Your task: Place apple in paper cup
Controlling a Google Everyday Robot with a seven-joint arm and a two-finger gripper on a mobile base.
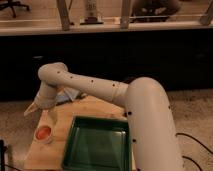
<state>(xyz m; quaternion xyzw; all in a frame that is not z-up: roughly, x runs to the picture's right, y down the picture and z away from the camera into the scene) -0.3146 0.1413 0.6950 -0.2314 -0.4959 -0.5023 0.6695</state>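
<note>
So the big white arm (pixel 145 115) is taking up most of the shot, rising from the lower right and reaching across to the left, then bending down at the elbow over the far left corner of the wooden table (pixel 95 106). Behind all that, a long dark cabinet front (pixel 150 55) is running the whole width of the view. The green tray (pixel 100 121) is sitting on the near middle of the table, partly tucked behind the arm on its right side, and I can't see anything lying in it. The gripper (pixel 40 117) is hanging at the table's left edge, just above the paper cup (pixel 46 141), and its fingers (pixel 31 108) are looking spread apart and released, gripping nothing (one tan finger is poking out to the left, the paler one is pointing down beside the cup). The paper cup is standing upright near the left edge of the table, just left of the tray and apart from it. The apple (pixel 43 133) is sitting inside the cup, its orange-red top showing in the mouth.
</note>
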